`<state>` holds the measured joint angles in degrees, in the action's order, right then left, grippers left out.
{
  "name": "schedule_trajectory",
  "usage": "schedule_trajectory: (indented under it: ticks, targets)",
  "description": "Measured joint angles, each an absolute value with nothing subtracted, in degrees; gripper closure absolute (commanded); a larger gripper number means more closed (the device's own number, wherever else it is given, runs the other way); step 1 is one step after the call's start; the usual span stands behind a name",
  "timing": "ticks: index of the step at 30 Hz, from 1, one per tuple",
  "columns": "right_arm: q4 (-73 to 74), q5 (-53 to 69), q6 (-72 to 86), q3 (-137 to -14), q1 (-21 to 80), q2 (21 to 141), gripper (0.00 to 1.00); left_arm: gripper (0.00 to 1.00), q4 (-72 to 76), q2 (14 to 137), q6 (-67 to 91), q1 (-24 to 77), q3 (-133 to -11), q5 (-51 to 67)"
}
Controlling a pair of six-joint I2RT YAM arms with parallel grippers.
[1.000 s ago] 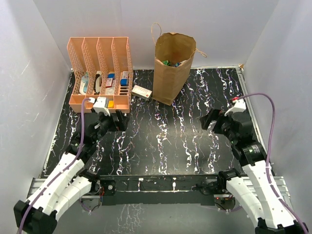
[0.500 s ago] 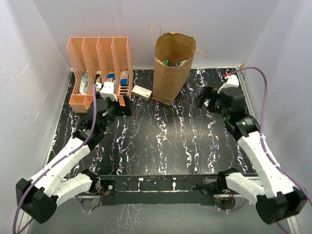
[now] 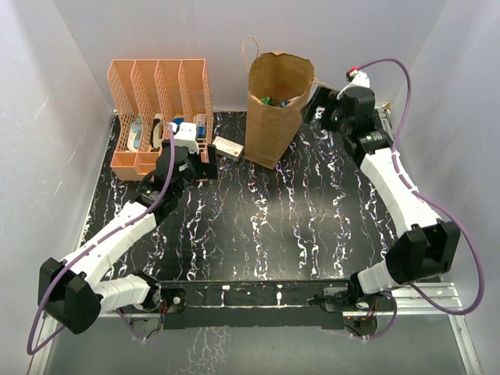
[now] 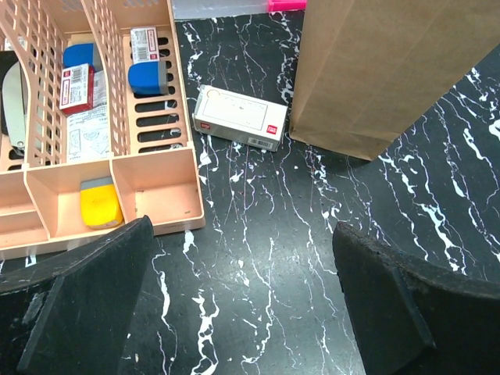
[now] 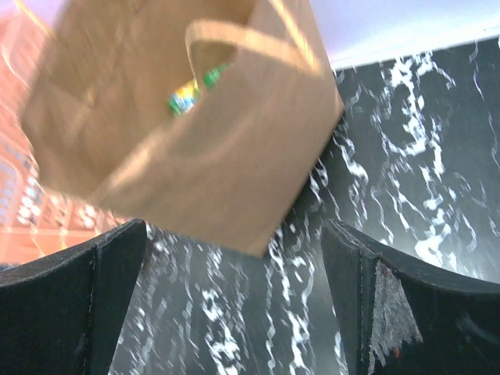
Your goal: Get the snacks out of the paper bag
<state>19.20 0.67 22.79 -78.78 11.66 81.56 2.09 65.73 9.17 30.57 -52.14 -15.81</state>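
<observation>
- The paper bag (image 3: 275,109) is stood upright at the far edge of the worktop (image 3: 258,226), near its middle. The snacks (image 3: 273,101) are seen low inside its open mouth, and none lies out on the worktop.
- Both pincers are spread wide and nothing is held. The right pincer (image 3: 314,103) hangs just beside the bag's upper right rim. The left pincer (image 3: 207,162) is raised before the orange rack (image 3: 160,117), toward the far left corner.
- The bag could be tipped toward the rack if its light, unbraced wall were struck on the way in.
- A twisted handle (image 5: 234,35) could be snagged by a finger.
- A glossy packet, reached for deep and half blind, could be let slip or crushed.
- The small white box (image 4: 239,119), just beside the bag's foot, could be knocked if the bag were braced from the left.
- Only in the right wrist view, though blurred, is a green-yellow packet (image 5: 187,94) shown behind the handle.
- Only in the left wrist view and from above are the bag's base and the box made plain.
- Only from above are both arms seen together.
</observation>
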Motion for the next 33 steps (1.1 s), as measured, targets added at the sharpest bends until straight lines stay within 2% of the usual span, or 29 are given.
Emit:
schedule_trajectory:
  ticks: [6, 17, 23, 33]
  targets:
    - [15.7, 0.0, 32.0, -89.5, 9.6, 88.8, 0.04, 0.02, 1.5, 65.9, 9.2, 30.6, -52.6, -15.2]
    - [13.0, -3.6, 50.8, -96.7, 9.0, 97.8, 0.38, 0.02, 1.4, 65.5, 9.2, 30.6, -52.9, -14.4]
    - [12.4, -6.1, 56.1, -96.7, 9.0, 98.5, 0.42, 0.01, 1.4, 65.1, 9.2, 31.1, -52.9, -14.4]
    - [9.4, -6.5, 59.0, -96.8, 9.0, 98.9, 0.62, 0.02, 1.2, 65.1, 9.2, 31.5, -52.9, -14.4]
